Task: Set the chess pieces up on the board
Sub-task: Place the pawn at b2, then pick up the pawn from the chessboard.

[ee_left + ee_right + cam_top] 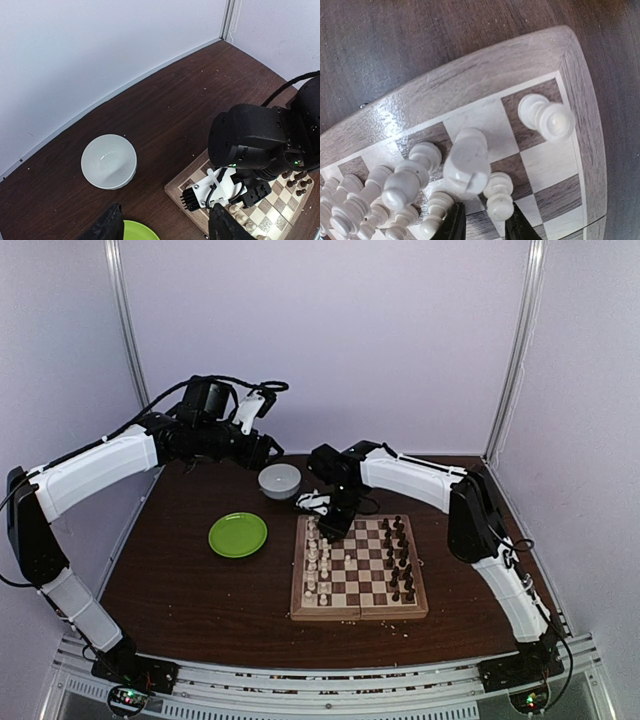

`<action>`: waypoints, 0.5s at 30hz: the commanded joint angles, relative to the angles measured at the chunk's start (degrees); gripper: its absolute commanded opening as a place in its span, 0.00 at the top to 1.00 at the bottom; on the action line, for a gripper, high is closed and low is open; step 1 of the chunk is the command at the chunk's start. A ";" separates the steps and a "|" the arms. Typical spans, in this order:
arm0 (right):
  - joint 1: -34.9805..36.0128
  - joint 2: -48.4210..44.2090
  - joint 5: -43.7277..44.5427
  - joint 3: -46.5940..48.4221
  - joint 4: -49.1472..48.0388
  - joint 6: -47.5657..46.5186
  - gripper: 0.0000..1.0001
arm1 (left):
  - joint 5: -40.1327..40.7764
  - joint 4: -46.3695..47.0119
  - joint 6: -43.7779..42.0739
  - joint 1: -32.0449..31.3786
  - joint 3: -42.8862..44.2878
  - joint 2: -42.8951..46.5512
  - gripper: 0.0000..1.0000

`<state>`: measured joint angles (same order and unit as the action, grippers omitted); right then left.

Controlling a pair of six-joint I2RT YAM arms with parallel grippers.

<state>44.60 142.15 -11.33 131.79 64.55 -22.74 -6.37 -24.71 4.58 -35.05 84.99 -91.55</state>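
Cream and dark chess pieces (318, 560) line opposite board (355, 575) edges.

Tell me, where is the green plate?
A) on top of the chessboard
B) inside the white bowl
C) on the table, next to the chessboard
C: the green plate lies flat on the dark table, off the left edge of the chessboard and not touching it, and the white bowl sits apart, farther back.

white pieces (467, 167) crowd round right gripper (485, 226) — board (360, 565) middle open, bowl (280, 480) just beyond
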 commanded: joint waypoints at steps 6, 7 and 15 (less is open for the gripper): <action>-0.46 -15.09 1.12 -12.83 -2.20 -0.18 0.69 | 0.30 0.72 -0.71 -0.70 1.49 -0.40 0.41; -0.50 -16.35 1.23 -14.99 -2.23 -0.28 0.68 | 0.25 0.72 -0.63 -0.72 1.49 -0.45 0.41; -1.05 -25.61 0.28 -29.27 -4.09 -1.51 0.69 | 0.28 0.72 -0.62 -1.35 1.49 -1.15 0.41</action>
<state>43.88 120.51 -10.96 108.73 61.95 -23.07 -6.24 -24.71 4.58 -35.86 84.99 -91.85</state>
